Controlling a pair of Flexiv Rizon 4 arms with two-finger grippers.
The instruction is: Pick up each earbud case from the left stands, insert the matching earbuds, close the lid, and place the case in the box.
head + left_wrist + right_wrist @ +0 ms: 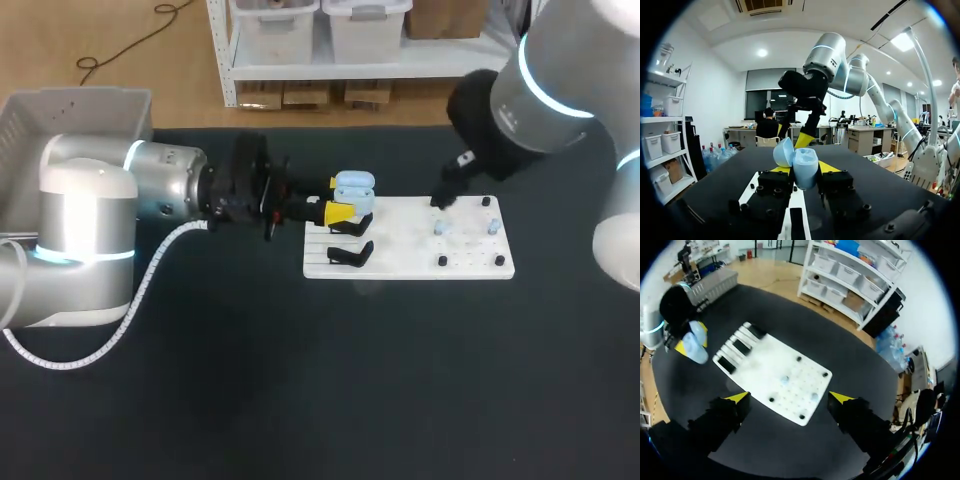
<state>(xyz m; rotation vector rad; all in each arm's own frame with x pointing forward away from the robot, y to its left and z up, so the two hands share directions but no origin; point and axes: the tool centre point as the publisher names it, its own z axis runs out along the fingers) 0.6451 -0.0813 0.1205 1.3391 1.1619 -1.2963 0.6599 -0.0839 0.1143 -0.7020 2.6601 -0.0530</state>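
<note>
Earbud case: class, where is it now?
Head view: the open blue earbud case sits between the left arm's jaws, over the left end of the white board.

Earbud case [354, 185]: light blue, rounded, glossy. Lid [784, 152] hinged open, tipped back to one side. Case body upright, clamped from two sides between yellow tips of left gripper [805, 171], raised over left end of white board [400, 262], just by far stand [352, 226].

Near stand [350, 254]: black, low, same left end of board, just beside far one.

Earbuds: two, small, pale blue, on board's right half, apart from each other: one [440, 229] toward middle, other [493, 226] near right edge.

Box [80, 110]: pale grey crate, table's far left corner, well apart from board.
</note>
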